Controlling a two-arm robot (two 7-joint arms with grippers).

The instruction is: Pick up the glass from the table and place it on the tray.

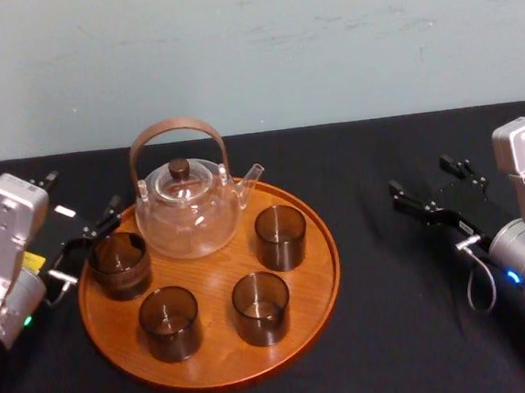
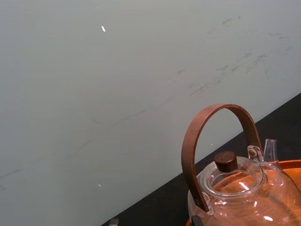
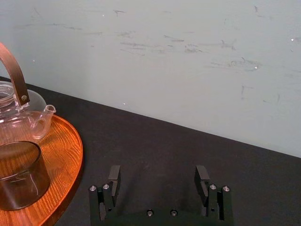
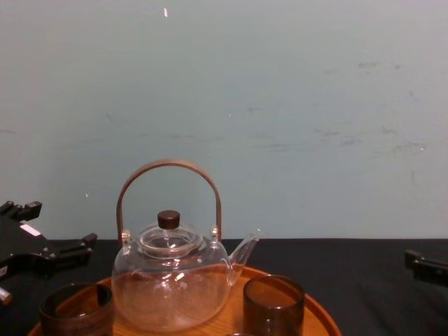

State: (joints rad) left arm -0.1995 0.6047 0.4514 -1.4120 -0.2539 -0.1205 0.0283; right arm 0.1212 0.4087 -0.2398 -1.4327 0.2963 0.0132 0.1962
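Note:
The glass (image 1: 119,264), dark and smoky, stands upright on the left part of the round wooden tray (image 1: 301,326); the chest view shows it too (image 4: 75,308). My left gripper (image 1: 84,252) is open just to the left of this glass, with both fingers farther back than it. I cannot tell whether the fingers touch it. In the chest view the left gripper (image 4: 43,256) sits low at the left. My right gripper (image 1: 434,188) rests open over the black table (image 1: 412,330) at the right, holding nothing, its fingers (image 3: 113,177) spread wide in the right wrist view.
A clear glass teapot (image 1: 188,208) with a brown hoop handle stands at the tray's back. Three more dark glasses (image 1: 280,236) (image 1: 170,322) (image 1: 261,307) stand on the tray. A pale wall closes off the table's far edge.

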